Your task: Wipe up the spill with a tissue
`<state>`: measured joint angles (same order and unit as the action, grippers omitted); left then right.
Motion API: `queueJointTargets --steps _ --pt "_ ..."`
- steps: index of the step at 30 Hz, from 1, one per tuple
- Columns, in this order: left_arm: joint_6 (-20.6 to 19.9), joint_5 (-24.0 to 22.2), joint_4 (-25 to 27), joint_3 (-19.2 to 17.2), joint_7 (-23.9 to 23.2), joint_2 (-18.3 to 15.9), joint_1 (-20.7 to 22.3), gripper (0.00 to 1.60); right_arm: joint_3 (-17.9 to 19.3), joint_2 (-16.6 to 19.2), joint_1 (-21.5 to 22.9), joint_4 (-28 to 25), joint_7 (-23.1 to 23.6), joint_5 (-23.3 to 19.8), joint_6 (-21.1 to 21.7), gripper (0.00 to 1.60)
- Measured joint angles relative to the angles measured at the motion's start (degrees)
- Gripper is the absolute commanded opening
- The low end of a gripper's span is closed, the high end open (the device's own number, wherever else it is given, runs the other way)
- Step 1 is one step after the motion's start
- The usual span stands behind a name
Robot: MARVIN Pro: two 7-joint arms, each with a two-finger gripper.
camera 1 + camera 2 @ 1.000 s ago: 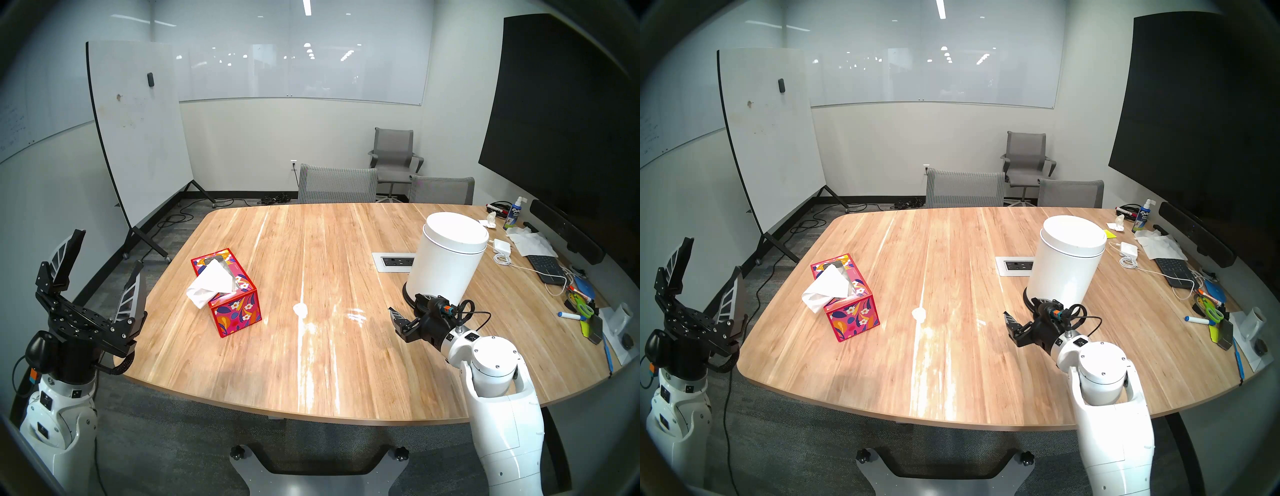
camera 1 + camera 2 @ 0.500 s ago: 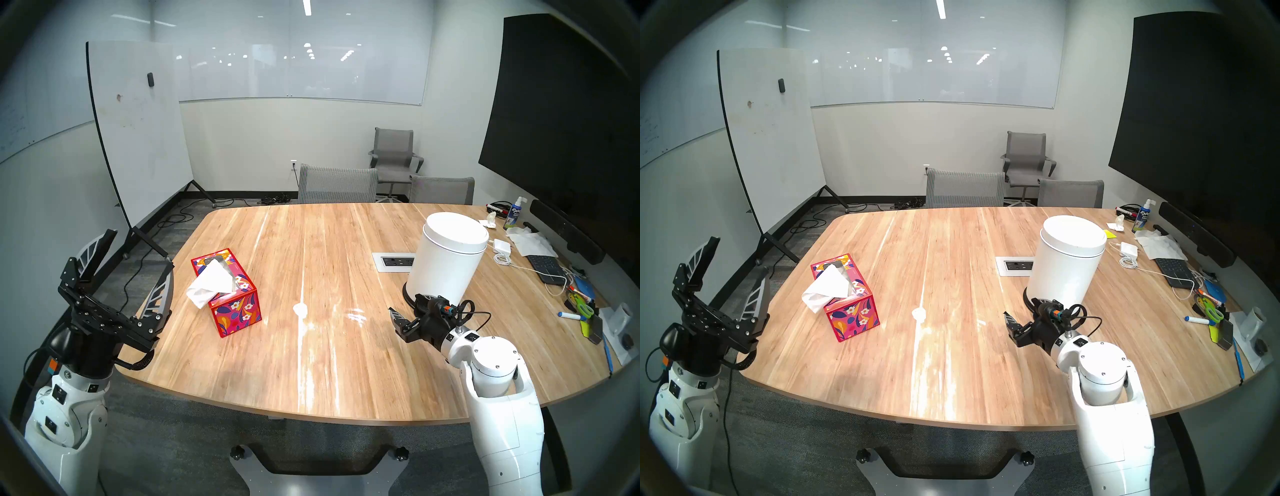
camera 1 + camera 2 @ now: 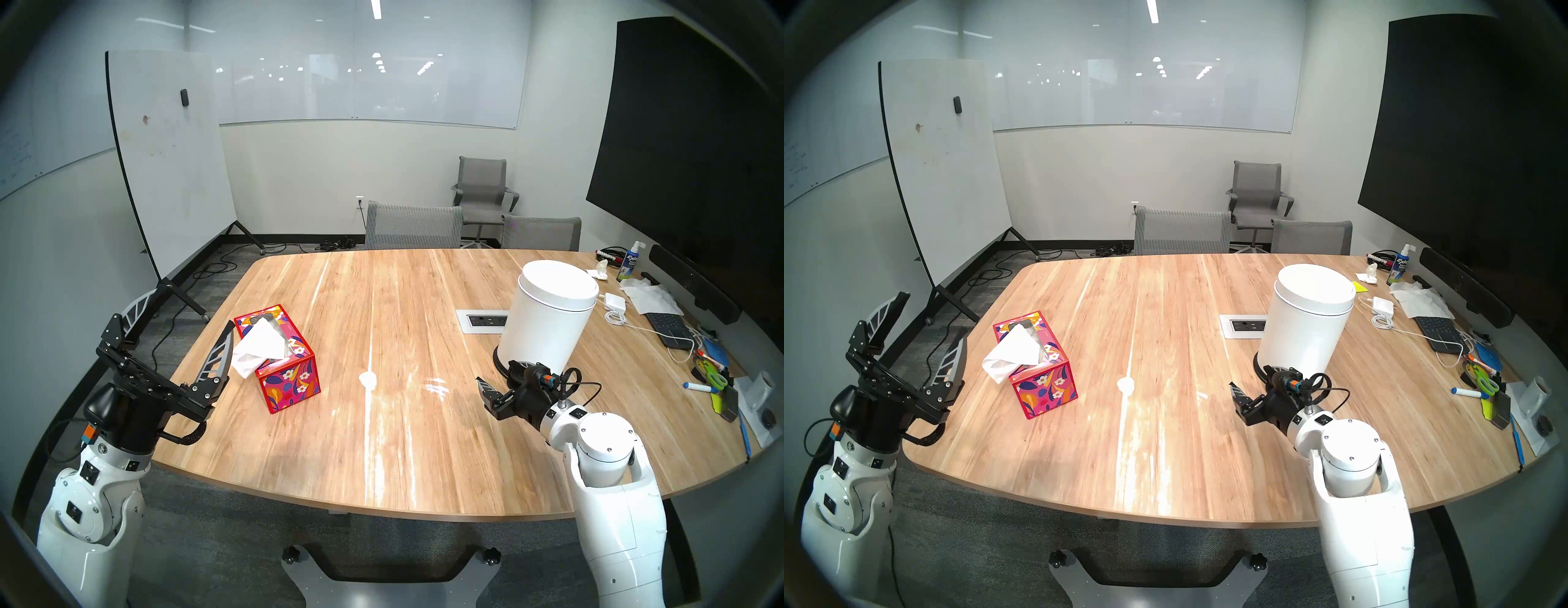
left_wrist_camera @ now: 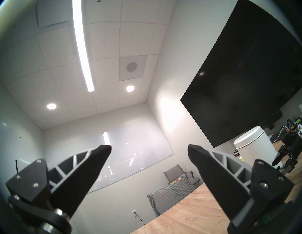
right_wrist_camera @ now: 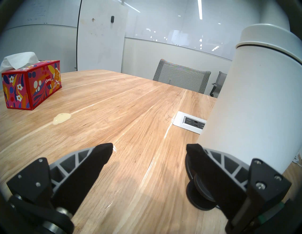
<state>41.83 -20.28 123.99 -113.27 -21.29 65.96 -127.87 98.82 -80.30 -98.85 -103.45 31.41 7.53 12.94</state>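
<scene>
Wooden bench (image 3: 424,446): whitish spill (image 3: 367,379) is found mid-bench; tissue (image 3: 256,346) protrudes from floral Kleenex box (image 3: 284,361); left claw (image 3: 186,316) and right claw (image 5: 149,149) are spread wide, empty.

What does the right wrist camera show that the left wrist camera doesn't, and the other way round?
Only the right wrist view shows the red floral cardboard tissue box, the white tissue sticking out of it, and the small glossy whitish spill. Only the left wrist view shows the ceiling lights and the large black wall screen. Both show the tall white cylindrical bin, the wooden table, and open jaws.
</scene>
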Motion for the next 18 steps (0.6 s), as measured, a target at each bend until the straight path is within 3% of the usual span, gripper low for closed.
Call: queueJointTargets --steps 11,18 --pt "-2.60 0.25 -3.39 2.47 0.33 -0.91 1.92 1.60 0.00 0.00 0.00 0.00 0.00 0.00 0.00 1.60" --pt "-6.29 0.18 -4.84 4.44 0.86 -1.72 3.65 1.60 0.01 -0.01 -0.01 0.01 -0.01 0.00 0.00 1.60"
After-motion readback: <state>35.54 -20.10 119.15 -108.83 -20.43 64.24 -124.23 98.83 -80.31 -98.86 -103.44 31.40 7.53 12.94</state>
